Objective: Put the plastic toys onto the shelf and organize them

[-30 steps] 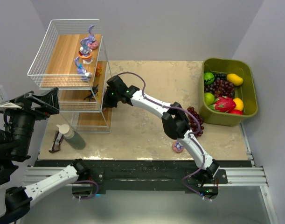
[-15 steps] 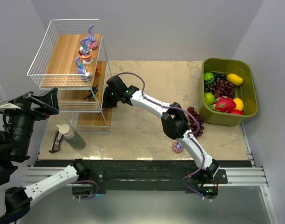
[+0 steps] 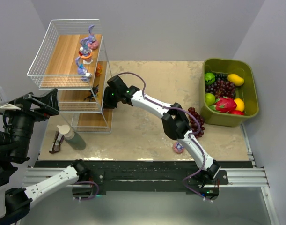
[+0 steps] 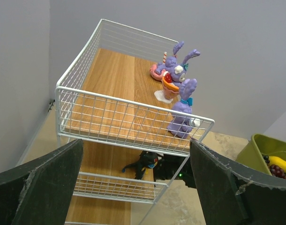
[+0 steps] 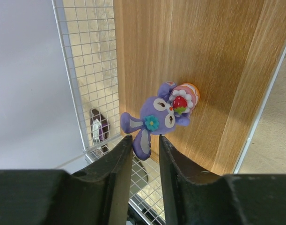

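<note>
Nothing visibly shifts overhead since a second ago: the right arm reaches into the bottom tier of the shelf (image 3: pixel 63 56) as before. At the shelf's left front, the left gripper (image 4: pixel 135 142) hangs spread wide, holding nothing. On the bottom board the purple bunny (image 5: pixel 157 119) lies flat, one ear loose inside the slightly parted right gripper (image 5: pixel 146 139). A straight pull-back along that ear should clear it.

- A robotics lab test cell: a left arm (image 3: pixel 49 183) and a right arm (image 3: pixel 150 104) are bolted side by side to metal rails (image 3: pixel 147 174) at the near edge of the worktop (image 3: pixel 143 84).
- Bare grey walls (image 3: pixel 157 28) box the worktop in on three sides.
- An exposed cable (image 3: pixel 133 77) loops over the right arm.
- Everything set out looks like a prop: plastic toys (image 3: pixel 86 49) on a wire shelf (image 3: pixel 49 70), and toy-like fruit (image 3: pixel 224 104) in an olive-green bin (image 3: pixel 249 105).
</note>
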`<state>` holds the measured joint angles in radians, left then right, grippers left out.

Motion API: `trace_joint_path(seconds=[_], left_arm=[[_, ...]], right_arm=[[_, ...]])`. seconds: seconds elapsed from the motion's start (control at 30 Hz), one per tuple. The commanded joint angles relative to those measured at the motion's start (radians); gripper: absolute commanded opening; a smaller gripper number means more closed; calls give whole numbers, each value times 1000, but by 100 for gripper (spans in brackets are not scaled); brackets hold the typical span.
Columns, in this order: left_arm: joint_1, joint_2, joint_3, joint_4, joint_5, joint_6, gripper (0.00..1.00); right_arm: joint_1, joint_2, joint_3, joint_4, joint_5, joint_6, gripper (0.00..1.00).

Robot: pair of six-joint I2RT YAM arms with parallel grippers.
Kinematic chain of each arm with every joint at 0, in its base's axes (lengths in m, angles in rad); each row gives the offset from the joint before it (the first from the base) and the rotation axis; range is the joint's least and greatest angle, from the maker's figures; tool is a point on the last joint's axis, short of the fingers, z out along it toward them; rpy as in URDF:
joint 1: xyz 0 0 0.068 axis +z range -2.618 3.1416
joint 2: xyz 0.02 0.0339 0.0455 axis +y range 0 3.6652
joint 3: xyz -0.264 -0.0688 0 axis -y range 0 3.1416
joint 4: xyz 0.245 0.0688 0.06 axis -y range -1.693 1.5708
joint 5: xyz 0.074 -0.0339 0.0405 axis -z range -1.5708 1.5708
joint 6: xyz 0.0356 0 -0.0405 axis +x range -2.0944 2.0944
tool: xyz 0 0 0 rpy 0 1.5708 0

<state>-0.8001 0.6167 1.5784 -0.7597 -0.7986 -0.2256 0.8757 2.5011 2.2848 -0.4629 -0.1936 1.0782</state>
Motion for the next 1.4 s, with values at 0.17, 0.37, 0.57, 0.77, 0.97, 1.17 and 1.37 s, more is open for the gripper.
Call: trace_joint_path(seconds=[0.17, 0.37, 0.57, 0.77, 0.97, 1.17, 1.37], left_arm=[[-4, -3, 17, 7, -16, -15, 100], [-2, -2, 17, 8, -16, -14, 99], [-4, 2, 19, 10, -16, -9, 100], [-4, 5, 19, 10, -17, -6, 99], [-4, 5, 17, 8, -22, -4, 100], [-2, 3, 14, 7, -28, -6, 100], [-4, 2, 11, 8, -30, -6, 99]], right_arm=[[-3, -34, 4, 55, -20, -70, 44], [-3, -56, -34, 141, -41, -103, 45], [2, -59, -44, 220, -44, -158, 38], [6, -68, -56, 276, -32, -233, 36], [11, -80, -93, 345, -49, -273, 33], [14, -90, -120, 383, -78, -288, 30], [16, -111, -153, 417, -83, -294, 31]])
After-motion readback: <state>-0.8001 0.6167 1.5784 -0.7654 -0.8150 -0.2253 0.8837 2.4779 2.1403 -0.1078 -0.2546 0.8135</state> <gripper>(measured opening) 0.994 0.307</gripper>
